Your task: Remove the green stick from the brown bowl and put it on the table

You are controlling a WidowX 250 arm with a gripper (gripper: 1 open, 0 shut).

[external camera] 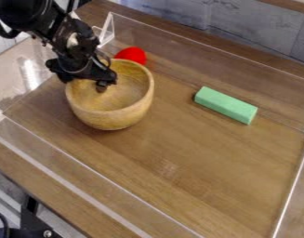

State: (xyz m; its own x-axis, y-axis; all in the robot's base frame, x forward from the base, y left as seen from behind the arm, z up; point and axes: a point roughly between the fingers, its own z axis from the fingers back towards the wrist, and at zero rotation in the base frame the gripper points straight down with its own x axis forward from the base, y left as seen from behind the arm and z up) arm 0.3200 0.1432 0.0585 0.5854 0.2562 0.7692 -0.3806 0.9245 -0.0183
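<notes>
The green stick [226,104] lies flat on the table [179,158] at the right, well apart from the brown bowl [111,99]. The bowl stands upright at the left and looks empty inside. My black gripper [82,76] hangs over the bowl's far left rim, fingers spread and holding nothing. The arm comes in from the top left corner.
A red ball [130,56] sits just behind the bowl, near the back wall. Low clear plastic walls [141,204] edge the tabletop on all sides.
</notes>
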